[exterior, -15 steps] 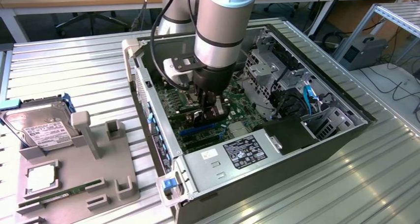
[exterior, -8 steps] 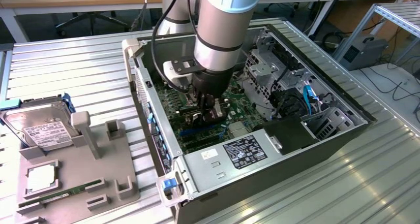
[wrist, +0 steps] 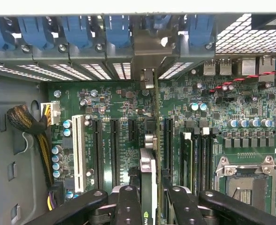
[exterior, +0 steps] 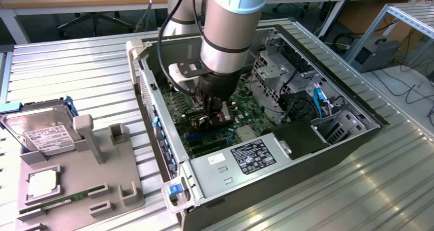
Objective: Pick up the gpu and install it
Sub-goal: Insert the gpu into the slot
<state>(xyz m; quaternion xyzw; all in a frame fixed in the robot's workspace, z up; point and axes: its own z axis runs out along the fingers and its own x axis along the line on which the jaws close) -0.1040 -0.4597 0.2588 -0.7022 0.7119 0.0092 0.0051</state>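
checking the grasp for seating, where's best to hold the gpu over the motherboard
By its upper long edge, from above through the open side of the case, pinching the two flat faces. The gpu stands on edge, thin, bracket at the rear slots, lower edge facing the motherboard.

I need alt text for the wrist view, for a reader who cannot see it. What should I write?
The gripper holds the gpu edge-on to the green motherboard inside a computer case, its metal bracket at the rear slot openings. Black expansion slots lie on both sides of the card.
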